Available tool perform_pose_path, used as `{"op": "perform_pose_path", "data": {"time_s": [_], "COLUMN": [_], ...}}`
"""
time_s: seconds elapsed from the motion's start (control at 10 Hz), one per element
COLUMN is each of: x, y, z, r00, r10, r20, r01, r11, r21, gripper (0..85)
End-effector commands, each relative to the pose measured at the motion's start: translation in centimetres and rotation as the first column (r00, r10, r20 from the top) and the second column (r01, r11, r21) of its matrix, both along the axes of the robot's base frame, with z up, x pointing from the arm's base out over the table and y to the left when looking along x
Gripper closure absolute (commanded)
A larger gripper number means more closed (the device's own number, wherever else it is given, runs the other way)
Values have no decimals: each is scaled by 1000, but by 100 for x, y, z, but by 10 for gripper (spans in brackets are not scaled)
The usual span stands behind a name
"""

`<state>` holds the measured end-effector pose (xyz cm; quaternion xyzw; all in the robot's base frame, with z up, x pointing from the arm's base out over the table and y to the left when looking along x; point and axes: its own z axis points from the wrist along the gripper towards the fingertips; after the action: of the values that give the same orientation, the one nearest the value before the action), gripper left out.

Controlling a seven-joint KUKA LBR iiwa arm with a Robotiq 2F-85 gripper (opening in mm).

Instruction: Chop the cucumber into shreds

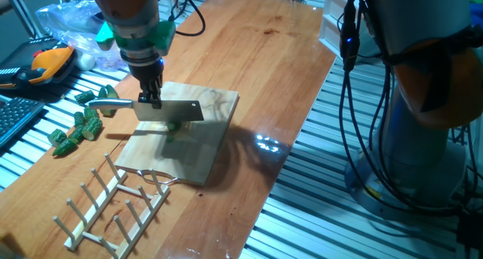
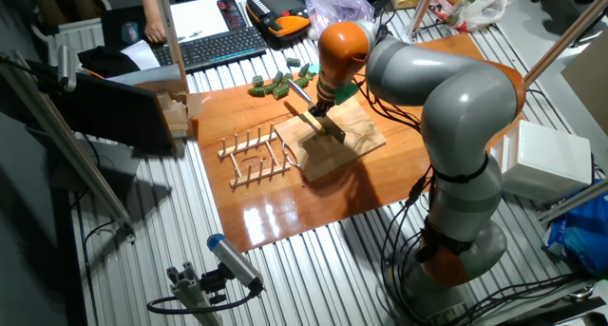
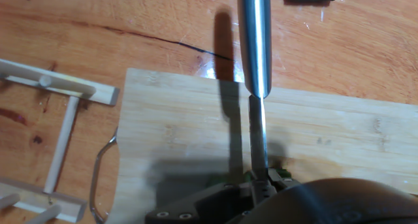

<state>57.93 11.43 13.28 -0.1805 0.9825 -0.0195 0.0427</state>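
Hand view shows the gripper (image 3: 261,185) pinching a knife (image 3: 255,48) by its top edge. Right under the fingers, the cucumber (image 1: 173,127) sits on the wooden board (image 1: 204,149), below the blade.

board (image 1: 198,134) lies mid-table (image 1: 279,78) | knife (image 1: 162,110) hangs over board, cucumber (image 1: 173,127) beneath it | rack (image 1: 113,202) sits before board | chunks (image 1: 79,127) lie left of board

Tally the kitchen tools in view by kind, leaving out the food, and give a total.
Cleaver: 1
Wooden cutting board: 1
Wooden peg rack: 1
Total: 3
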Motion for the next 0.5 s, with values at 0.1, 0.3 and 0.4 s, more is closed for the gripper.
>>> {"op": "perform_pose_path", "data": {"time_s": [0.1,0.3,0.4], "x": [1,-1,0], "y": [-19,-42,-47], "z": [2,16,11], "r00": [1000,1000,1000], "r10": [2,0,-1], "r20": [0,0,0], "r01": [-2,0,1], "r11": [1000,1000,1000], "r21": [3,3,2], "gripper": [850,850,850]}}
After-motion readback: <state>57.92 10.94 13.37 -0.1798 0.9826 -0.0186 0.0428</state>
